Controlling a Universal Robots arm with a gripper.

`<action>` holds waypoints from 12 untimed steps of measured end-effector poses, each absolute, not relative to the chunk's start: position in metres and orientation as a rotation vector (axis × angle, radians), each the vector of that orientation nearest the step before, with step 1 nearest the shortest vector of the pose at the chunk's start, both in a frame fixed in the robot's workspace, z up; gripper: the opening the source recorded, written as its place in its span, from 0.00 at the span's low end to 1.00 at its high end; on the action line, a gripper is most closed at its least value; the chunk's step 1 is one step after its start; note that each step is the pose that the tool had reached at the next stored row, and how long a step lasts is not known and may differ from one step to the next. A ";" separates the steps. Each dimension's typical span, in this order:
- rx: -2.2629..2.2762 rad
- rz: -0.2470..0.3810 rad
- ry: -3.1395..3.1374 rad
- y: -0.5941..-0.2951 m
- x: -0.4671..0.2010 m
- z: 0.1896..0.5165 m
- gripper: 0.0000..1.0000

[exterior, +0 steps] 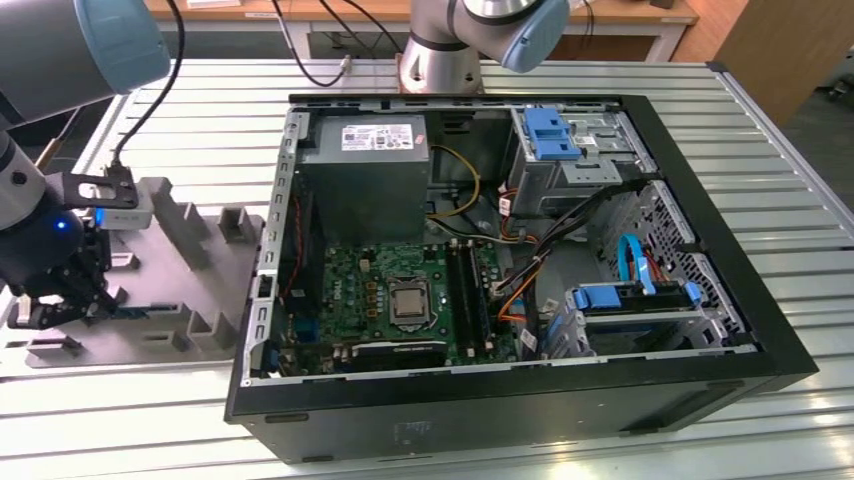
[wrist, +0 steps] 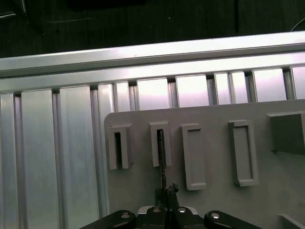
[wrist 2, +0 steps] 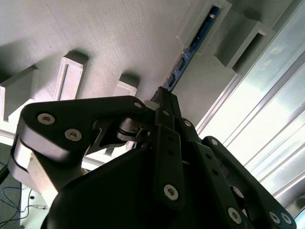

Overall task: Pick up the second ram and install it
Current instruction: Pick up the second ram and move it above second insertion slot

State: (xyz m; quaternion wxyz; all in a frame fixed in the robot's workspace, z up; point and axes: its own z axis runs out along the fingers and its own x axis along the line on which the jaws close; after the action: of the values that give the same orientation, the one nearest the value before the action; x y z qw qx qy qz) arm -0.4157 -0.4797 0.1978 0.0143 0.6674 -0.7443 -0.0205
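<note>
The second ram [wrist 2: 183, 61] is held upright in a slot of the grey fixture [wrist 2: 119, 38], its long axis running level along the slot; its middle is pinched by the closed fingers.

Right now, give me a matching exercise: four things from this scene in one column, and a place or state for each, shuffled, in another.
1 second ram
2 grey fixture
3 computer case
4 claw

A open, motherboard showing
B closed on the ram's middle
C beside the case, exterior view's left
D edge-up in a fixture slot

Pairs: 1-D, 2-C, 3-A, 4-B
</note>
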 end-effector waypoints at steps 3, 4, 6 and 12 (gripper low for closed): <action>2.102 -0.063 -2.295 -0.480 -0.416 0.198 0.12; 2.109 -0.063 -2.288 -0.480 -0.416 0.198 0.12; 2.113 -0.063 -2.284 -0.480 -0.416 0.198 0.12; 2.150 -0.062 -2.249 -0.480 -0.416 0.198 0.12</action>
State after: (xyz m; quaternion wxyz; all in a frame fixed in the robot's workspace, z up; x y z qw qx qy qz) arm -0.4157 -0.4798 0.1976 0.0148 0.6909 -0.7226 -0.0200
